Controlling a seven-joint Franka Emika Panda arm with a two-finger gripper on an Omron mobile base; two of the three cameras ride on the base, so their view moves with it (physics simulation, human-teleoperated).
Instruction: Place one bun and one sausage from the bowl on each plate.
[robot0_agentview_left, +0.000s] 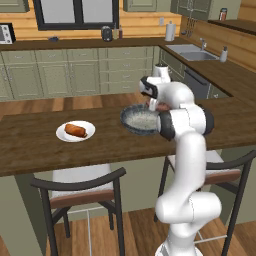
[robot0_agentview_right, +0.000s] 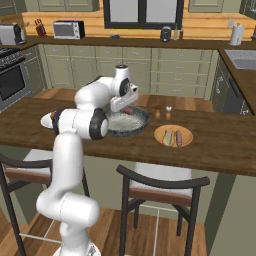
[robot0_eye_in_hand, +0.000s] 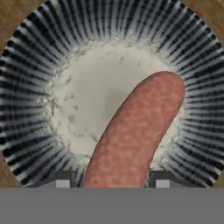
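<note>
Two base views look forward and down from behind, sharing the bowl (robot0_agentview_left: 138, 120); hand view looks close into it

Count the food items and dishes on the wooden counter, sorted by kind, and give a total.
Buns: 2, one on the white plate, one on the orange plate
Sausages: 2, one on the orange plate, one between the hand's fingers over the bowl
Plates: 2, white and orange
Bowl: 1
Total: 7
</note>
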